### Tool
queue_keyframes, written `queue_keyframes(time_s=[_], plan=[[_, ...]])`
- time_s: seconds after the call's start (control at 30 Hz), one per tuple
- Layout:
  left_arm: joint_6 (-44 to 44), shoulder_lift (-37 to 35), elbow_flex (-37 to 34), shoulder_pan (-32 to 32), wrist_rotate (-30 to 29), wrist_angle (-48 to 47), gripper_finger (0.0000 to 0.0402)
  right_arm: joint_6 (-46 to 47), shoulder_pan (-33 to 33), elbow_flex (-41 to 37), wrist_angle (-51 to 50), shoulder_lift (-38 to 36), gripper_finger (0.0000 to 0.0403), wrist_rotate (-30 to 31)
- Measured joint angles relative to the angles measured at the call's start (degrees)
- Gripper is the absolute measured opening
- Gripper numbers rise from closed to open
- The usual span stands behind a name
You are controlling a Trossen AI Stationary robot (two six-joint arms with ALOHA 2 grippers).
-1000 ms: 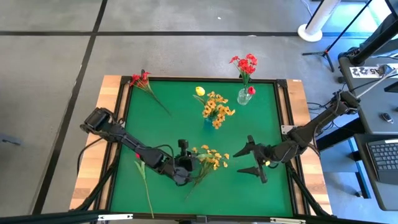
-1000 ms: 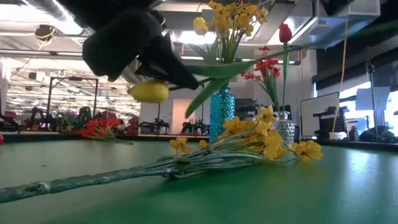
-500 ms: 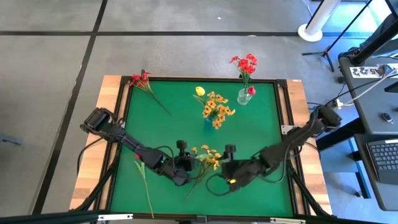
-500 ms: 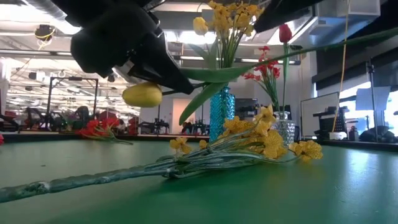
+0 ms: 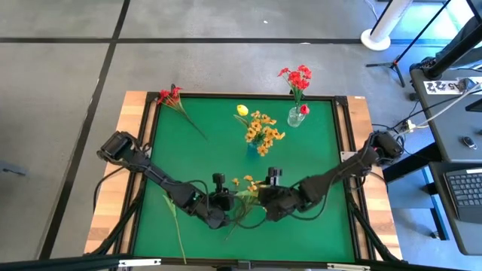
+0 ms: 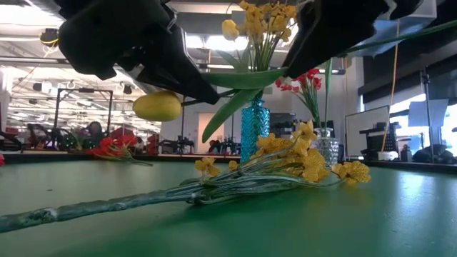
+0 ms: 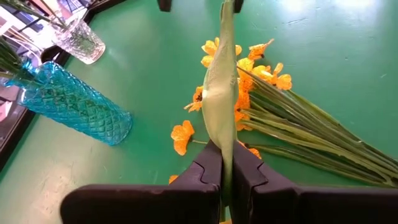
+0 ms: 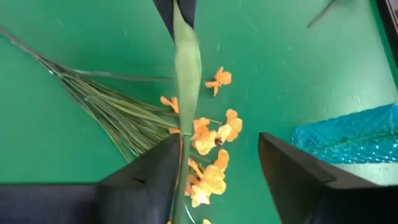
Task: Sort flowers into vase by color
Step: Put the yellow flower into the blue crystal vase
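Observation:
A yellow tulip hangs in the air in the low view, with its bud (image 6: pixel 157 106) on the left and a long green leaf (image 6: pixel 239 80). Its stem (image 6: pixel 428 32) runs off to the right. My left gripper (image 5: pixel 220 197) is shut on it. My right gripper (image 5: pixel 269 197) is open, and its fingers stand on either side of the tulip's leaf (image 8: pixel 185 56). A yellow-orange cluster (image 5: pixel 252 188) lies flat on the green mat under both grippers. A blue vase (image 5: pixel 260 135) holds yellow flowers. A clear vase (image 5: pixel 296 117) holds red ones. My left gripper pinches the tulip between its two fingers (image 7: pixel 205 171) where the leaf narrows to the stem (image 7: pixel 222 140). It holds level, with the leaf running straight out from the fingers. The tulip is lifted clear above the mat. My right gripper has one finger (image 8: pixel 158 165) close beside the leaf; whether it touches, I cannot tell.
A red cluster (image 5: pixel 172 96) lies by the mat's far left corner. Another long-stemmed flower (image 5: pixel 175 222) lies near the left edge. Both vases stand toward the far edge. The mat's raised dark frame (image 5: pixel 340 150) runs around it.
My right gripper has swept from the table's right side toward the left, staying open, and now straddles the tulip close to my left gripper. In the low view the tulip's bud has drifted slightly left and down in my left gripper's hold.

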Motion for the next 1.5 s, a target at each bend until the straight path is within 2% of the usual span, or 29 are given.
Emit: queue_keyframes(time_s=[0.33,0.4,0.7,0.8,0.93,1.1,1.27,1.4,1.5], plan=[[-0.14,0.0,0.0,0.02,-0.02,-0.06,0.0,-1.49,0.17,-0.01,-1.16,0.0,0.0034,-4.68],[-0.1,0.0,0.0,0.02,-0.12,-0.06,0.0,-1.49,0.17,-0.01,-1.7,0.0,0.0011,-5.28],[0.48,0.0,0.0,-0.35,-0.72,-0.23,0.0028,0.13,0.17,-0.01,-3.88,-0.02,0.0007,-5.42],[1.81,-0.75,0.0,-1.51,-2.82,-0.8,0.0042,2.0,0.17,-0.01,-5.74,-0.04,0.0005,-5.02],[3.52,-4.2,0.0,-3.78,-7.54,-0.66,0.0063,4.4,0.21,-0.01,-7.57,-0.09,0.0005,-2.96],[3.49,-10.35,0.0,-7.11,-10.41,-0.67,0.0088,4.96,0.21,-0.06,-6.94,-0.66,0.0003,-2.05],[1.52,-15.18,0.0,-11.38,-14.77,-1.76,0.0106,5.72,2.63,-0.1,-6.48,-4.51,0.0002,0.24],[-4.29,-18.27,-0.35,-13.56,-16.26,-7.13,0.0112,5.7,6.26,-0.1,-5.35,-9.86,0.0002,5.65],[-7.39,-20.31,-2.44,-15.16,-20.93,-9.11,0.0112,4.3,8.97,-1.87,-1.31,-14.06,0.0002,8.26]])
